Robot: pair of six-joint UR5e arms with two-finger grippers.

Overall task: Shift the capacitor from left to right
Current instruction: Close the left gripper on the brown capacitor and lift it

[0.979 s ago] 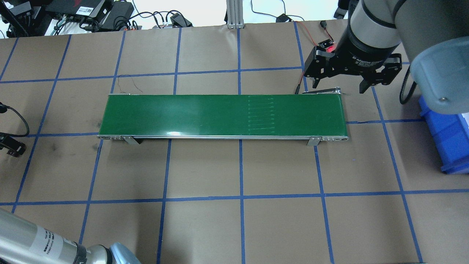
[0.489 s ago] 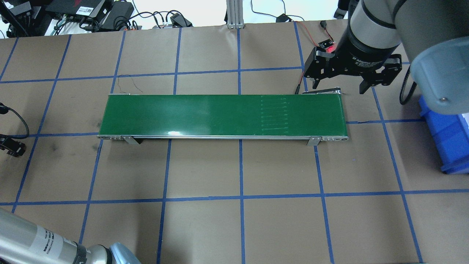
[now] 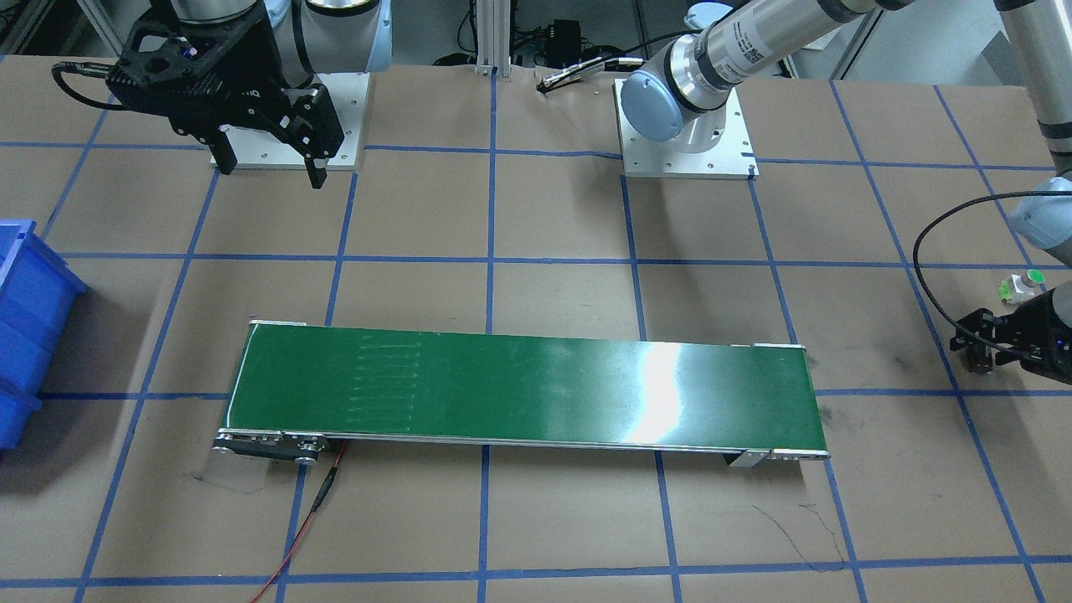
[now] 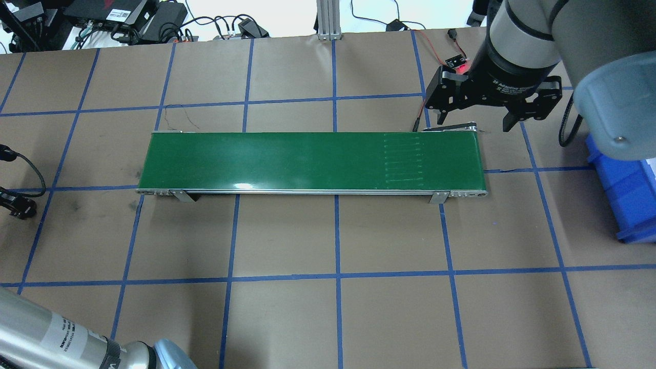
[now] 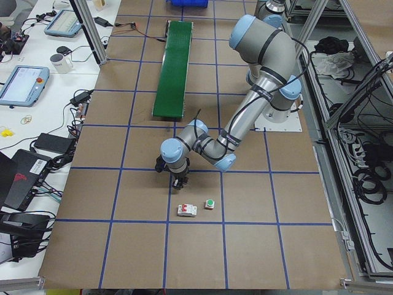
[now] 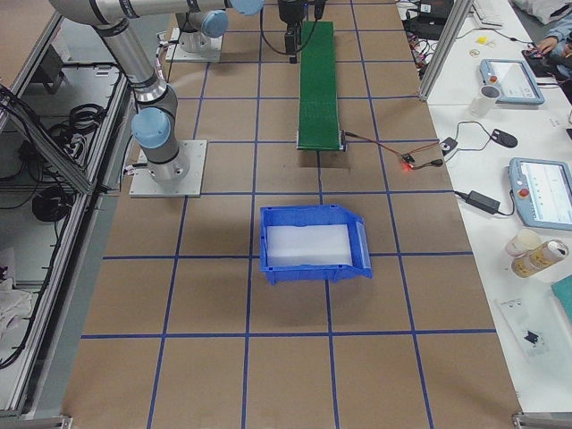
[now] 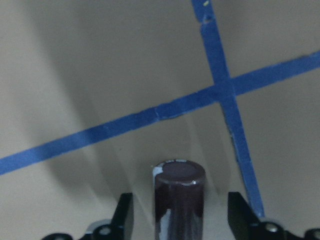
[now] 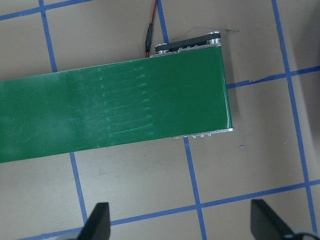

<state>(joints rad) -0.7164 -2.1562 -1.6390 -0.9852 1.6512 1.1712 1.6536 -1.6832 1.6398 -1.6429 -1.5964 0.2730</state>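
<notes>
Left wrist view: you see the capacitor [image 7: 178, 192] lying on its side on the brown paper of the table [image 4: 287, 230], a dark glossy cylinder with a flat end. One finger [image 7: 123, 215] of the left gripper [image 5: 179, 182] stands on one side of it and the other finger [image 7: 237, 214] on the other. The jaws are spread, with a strip of paper showing between each finger and the capacitor, so nothing is pinched. Just past the capacitor, two blue tape lines [image 7: 220, 82] cross.

Exterior left view: you find the left gripper low over the table at the robot's left end, well apart from the near end of the green conveyor belt [image 5: 174, 67]. A white and red block [image 5: 187, 210] and a small white part with a green cap [image 5: 210, 203] lie near it, apart from the gripper.

Overhead view: the right gripper [image 4: 474, 122] hangs by the far corner of the belt's right end, its jaws spread wide and holding nothing. In the right wrist view you see that belt end below it, with a red wire [image 8: 151, 22] running off from the corner. A blue bin [image 4: 626, 197] sits on the table past that end of the belt.
</notes>
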